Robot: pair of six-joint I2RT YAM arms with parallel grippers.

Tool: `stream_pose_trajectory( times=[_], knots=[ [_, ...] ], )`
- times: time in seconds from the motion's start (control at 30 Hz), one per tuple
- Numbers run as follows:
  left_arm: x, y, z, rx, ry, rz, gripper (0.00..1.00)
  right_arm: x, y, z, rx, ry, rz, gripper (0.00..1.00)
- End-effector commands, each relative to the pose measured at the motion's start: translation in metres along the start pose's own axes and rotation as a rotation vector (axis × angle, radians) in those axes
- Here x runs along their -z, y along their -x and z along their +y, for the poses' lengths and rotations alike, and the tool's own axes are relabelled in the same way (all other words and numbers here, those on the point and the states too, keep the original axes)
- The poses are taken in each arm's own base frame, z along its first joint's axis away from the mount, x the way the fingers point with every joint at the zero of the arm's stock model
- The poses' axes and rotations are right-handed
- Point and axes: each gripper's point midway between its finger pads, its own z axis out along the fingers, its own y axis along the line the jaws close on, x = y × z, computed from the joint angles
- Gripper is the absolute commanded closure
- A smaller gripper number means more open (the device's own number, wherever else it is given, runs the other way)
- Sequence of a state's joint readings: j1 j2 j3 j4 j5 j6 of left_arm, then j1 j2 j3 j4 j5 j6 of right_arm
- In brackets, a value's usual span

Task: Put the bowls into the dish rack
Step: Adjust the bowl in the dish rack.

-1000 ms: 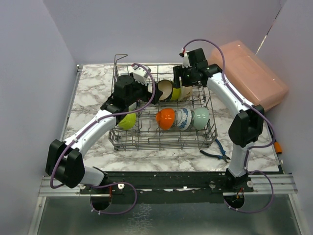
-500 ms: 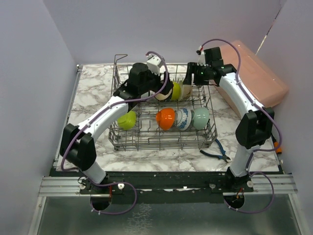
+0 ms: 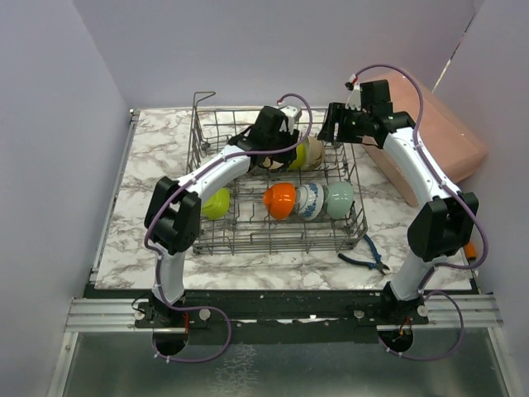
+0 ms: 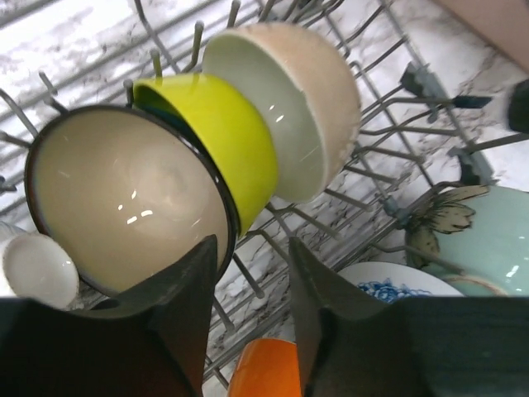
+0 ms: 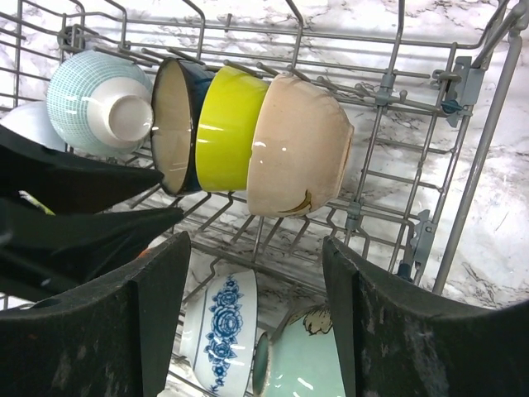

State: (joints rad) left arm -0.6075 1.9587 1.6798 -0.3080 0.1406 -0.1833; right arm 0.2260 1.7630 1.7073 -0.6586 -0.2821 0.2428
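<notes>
At the back row of the dish rack [image 3: 248,240], the left gripper [image 4: 250,260] hovers with fingers apart and empty, near the dark teal bowl [image 4: 124,198]. This bowl stands on edge, nested with the yellow-green bowl [image 4: 223,132] and the beige bowl [image 4: 306,91]. The right gripper [image 5: 256,248] is spread wide, holding nothing. The orange bowl [image 3: 281,199], blue-patterned bowl [image 3: 310,201] and mint green bowl [image 3: 340,199] stand in the front row.

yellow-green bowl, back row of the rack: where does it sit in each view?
Top external: yellow-green bowl in the back row of the dish rack, right of centre.
Left wrist: upper centre, with the beige bowl to its right.
Right wrist: upper centre, left of the same bowl.
Shared landmark: the beige bowl, directly to its right in all three.
</notes>
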Motion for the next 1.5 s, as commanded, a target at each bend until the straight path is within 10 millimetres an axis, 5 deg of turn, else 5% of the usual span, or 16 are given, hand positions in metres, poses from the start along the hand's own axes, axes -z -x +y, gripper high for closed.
stream_pose_trajectory(
  times=[0.0,0.23,0.6,1.47],
  knots=[
    [-0.009,-0.014,0.012,-0.046,0.066,0.063,0.62,0.009,0.003,0.006,0.016,0.026,-0.019,0.32],
    [-0.026,-0.028,0.022,-0.083,0.088,0.103,0.68,0.010,0.006,0.007,0.022,0.027,-0.022,0.32],
    [-0.028,-0.031,0.027,-0.117,0.103,0.112,1.00,0.009,0.007,0.020,0.015,0.099,-0.011,0.32],
    [0.021,0.011,0.034,0.179,-0.107,-0.079,1.00,-0.013,-0.012,0.050,-0.054,0.300,0.072,0.36]
  ],
)
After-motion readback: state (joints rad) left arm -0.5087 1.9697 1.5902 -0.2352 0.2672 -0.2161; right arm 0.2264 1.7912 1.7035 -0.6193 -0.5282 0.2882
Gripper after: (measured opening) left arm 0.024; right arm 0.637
